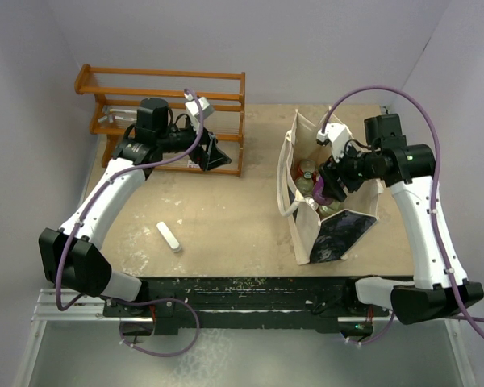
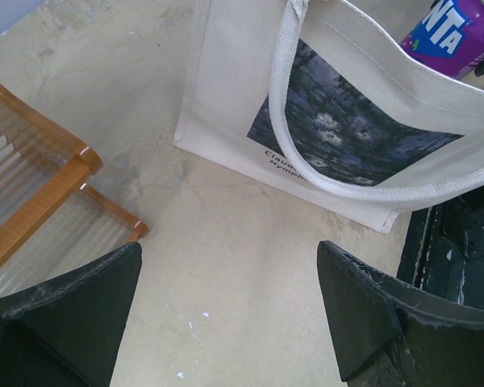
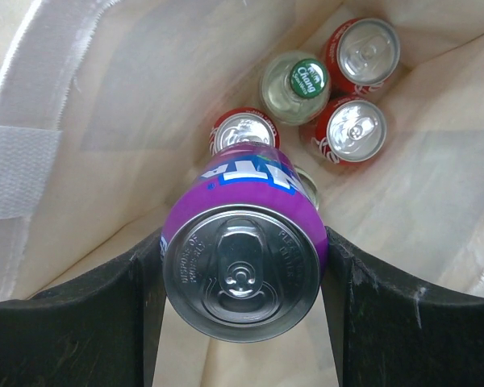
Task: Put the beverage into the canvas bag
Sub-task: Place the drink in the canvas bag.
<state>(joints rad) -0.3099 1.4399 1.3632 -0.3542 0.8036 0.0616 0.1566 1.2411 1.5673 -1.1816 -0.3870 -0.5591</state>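
Item: purple can (image 3: 242,262), a beverage, upright with its pull-tab lid up, clamped at its sides between the fingers of the right gripper (image 3: 242,268). Location: at the mouth of the canvas bag (image 3: 129,105), above the floor of the bag; the left wrist view shows its upper part just over the rim. Contents below: three red cans (image 3: 347,133) and a green-capped bottle (image 3: 294,85), all standing, grouped toward one corner. Container: cream tote, upright on the table (image 1: 226,210), dark print on its side, loop handle (image 2: 284,97) hanging outward. Left gripper (image 2: 230,251): jaws wide apart, empty, over bare table beside the wooden rack (image 2: 40,185), well apart from the bag. Sundry: small white object (image 1: 168,237) lying on the table. Step in hand, as judged: lowering the can in. Next move calls for a straight descent into free floor beside the standing cans, then parting the fingers.
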